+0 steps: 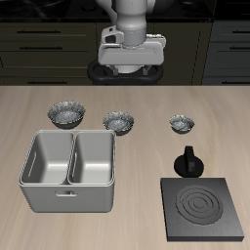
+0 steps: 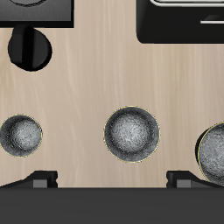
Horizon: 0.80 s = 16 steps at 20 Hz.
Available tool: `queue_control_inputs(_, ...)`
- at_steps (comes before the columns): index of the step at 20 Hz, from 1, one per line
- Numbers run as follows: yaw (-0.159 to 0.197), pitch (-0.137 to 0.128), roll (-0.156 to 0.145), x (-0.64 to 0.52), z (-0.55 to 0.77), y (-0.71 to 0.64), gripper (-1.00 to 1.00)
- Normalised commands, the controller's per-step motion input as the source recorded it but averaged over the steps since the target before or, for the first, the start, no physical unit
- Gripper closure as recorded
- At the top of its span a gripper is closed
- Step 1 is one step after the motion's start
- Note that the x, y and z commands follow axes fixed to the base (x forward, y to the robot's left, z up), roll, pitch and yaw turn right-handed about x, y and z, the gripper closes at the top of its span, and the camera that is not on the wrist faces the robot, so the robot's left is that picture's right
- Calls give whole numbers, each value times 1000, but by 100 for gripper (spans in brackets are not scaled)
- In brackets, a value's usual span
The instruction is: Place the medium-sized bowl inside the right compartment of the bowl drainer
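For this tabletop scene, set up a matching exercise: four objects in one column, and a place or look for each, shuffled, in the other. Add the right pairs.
Objects:
1. medium-sized bowl
2. bowl drainer
3. stove plate
4. smallest bowl

Descriptions:
A. flat, black, with concentric rings
B. light grey, two deep wells
C. middle of the row of three bowls
D. just behind the black knob-shaped item

Pairs: 1-C, 2-B, 3-A, 4-D

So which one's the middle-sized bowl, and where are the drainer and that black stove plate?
medium-sized bowl [image 1: 118,121]: exterior view, on its speckled grey inside.
bowl drainer [image 1: 70,159]: exterior view, on the wall dividing its two wells.
stove plate [image 1: 203,208]: exterior view, on its ringed top surface.
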Motion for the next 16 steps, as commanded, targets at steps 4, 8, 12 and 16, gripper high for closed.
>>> queue_control_inputs(4,15,53,25,60,-649,113,-100)
queue_control_inputs(8,22,71,11,50,-618,125,-100)
queue_control_inputs(12,6,36,16,24,-530,52,-100)
queue_control_inputs(16,-17,40,-9,39,-373,-54,-100)
